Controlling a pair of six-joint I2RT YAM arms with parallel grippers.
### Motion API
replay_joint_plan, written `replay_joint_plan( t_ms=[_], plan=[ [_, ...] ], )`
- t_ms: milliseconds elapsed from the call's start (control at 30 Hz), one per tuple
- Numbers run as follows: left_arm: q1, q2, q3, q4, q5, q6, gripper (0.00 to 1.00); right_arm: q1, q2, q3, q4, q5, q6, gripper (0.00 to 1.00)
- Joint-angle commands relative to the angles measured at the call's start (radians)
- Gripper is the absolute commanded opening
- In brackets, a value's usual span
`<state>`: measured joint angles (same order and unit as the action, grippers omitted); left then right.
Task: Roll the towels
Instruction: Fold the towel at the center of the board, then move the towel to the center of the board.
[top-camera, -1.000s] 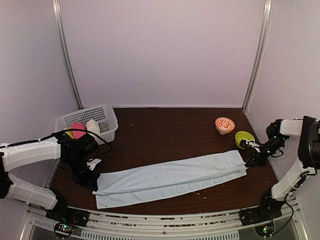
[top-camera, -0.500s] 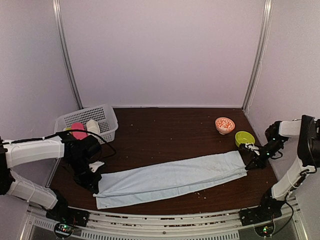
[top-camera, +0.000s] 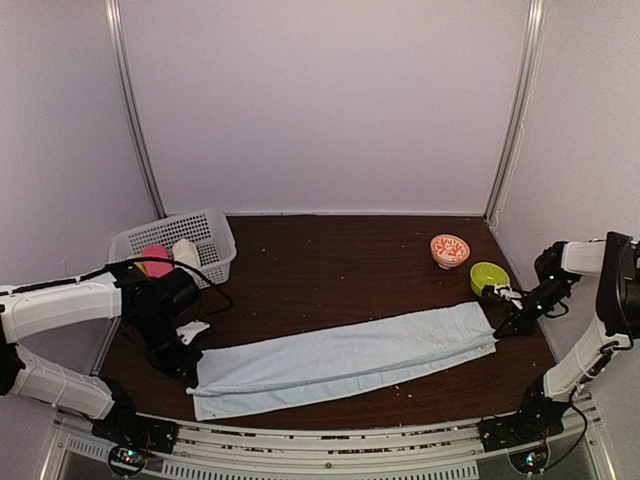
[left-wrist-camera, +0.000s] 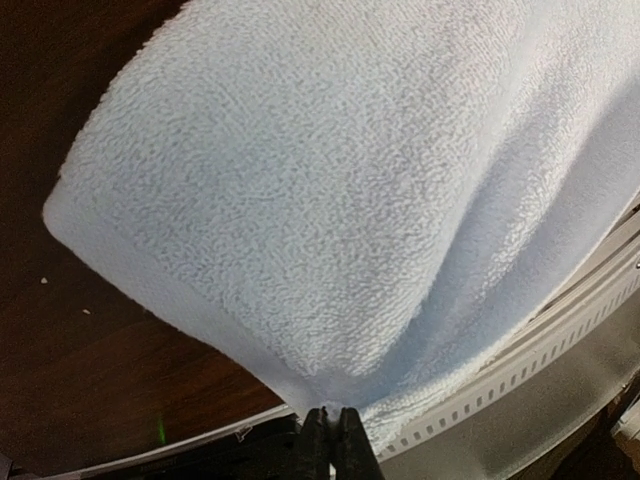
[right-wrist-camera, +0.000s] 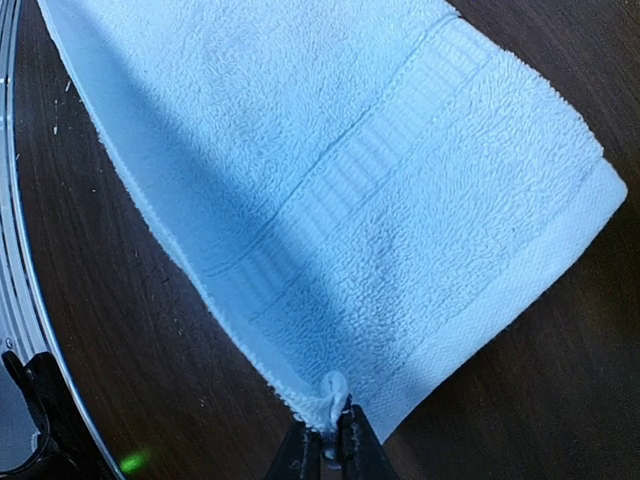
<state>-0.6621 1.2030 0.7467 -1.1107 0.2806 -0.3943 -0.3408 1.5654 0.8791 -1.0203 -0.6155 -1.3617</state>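
The pale blue towel (top-camera: 340, 358) lies stretched flat across the front of the dark table, from left to right. My left gripper (top-camera: 190, 375) is shut on its left end; the left wrist view shows the jaws (left-wrist-camera: 333, 425) pinching the towel's edge (left-wrist-camera: 330, 180). My right gripper (top-camera: 497, 328) is shut on its right end; the right wrist view shows the jaws (right-wrist-camera: 333, 425) pinching a corner of the hem (right-wrist-camera: 350, 170). A cream-white cloth bundle (top-camera: 186, 252) lies in the basket.
A white mesh basket (top-camera: 215, 228) at the back left also holds a pink cloth (top-camera: 155, 258) and a bit of yellow cloth. An orange patterned bowl (top-camera: 450, 250) and a green bowl (top-camera: 488, 275) stand at the back right, close to my right arm. The metal rail runs along the table's front edge.
Both grippers kept their hold. The towel has been pulled a little flatter, but its long crease still shows. The arms shifted only slightly.
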Motion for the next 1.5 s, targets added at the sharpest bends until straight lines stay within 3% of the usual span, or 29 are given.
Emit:
replay_joint_plan(
  t_ms=[0,100,200,333,400,500,633,733,900,1033,1467],
  plan=[
    [-0.038,0.021,0.01,-0.04,0.049,0.036,0.0,-0.009,0.005,-0.019,0.039,0.038,-0.008,0.12],
    [-0.048,0.036,0.014,-0.054,0.052,0.038,0.04,-0.009,0.0,-0.042,0.055,0.079,-0.027,0.2],
    [-0.049,0.018,0.02,-0.083,0.056,0.04,0.16,-0.016,-0.029,-0.059,0.035,0.129,-0.045,0.26],
    [-0.05,-0.039,0.047,-0.158,0.036,0.034,0.28,-0.036,-0.099,-0.017,-0.089,0.141,-0.084,0.48],
    [-0.048,-0.063,0.09,-0.18,0.023,0.024,0.3,-0.036,-0.139,0.017,-0.145,0.128,-0.091,0.59],
    [-0.049,-0.045,0.188,-0.151,-0.005,0.024,0.31,-0.027,-0.18,0.062,-0.184,0.073,-0.086,0.66],
    [-0.049,0.09,0.264,0.043,-0.061,-0.001,0.27,0.081,-0.164,0.094,-0.072,0.011,0.11,0.63],
    [-0.048,0.203,0.286,0.18,-0.113,-0.051,0.14,0.206,-0.144,0.094,0.124,0.056,0.316,0.59],
    [-0.048,0.302,0.287,0.216,-0.224,-0.102,0.01,0.309,-0.054,0.116,0.325,0.139,0.587,0.48],
    [-0.044,0.335,0.221,0.225,-0.297,-0.16,0.0,0.328,0.039,0.148,0.333,0.153,0.636,0.41],
    [0.064,0.49,0.142,0.234,-0.383,-0.229,0.0,0.479,0.199,0.165,0.51,0.404,0.767,0.36]
  ],
)
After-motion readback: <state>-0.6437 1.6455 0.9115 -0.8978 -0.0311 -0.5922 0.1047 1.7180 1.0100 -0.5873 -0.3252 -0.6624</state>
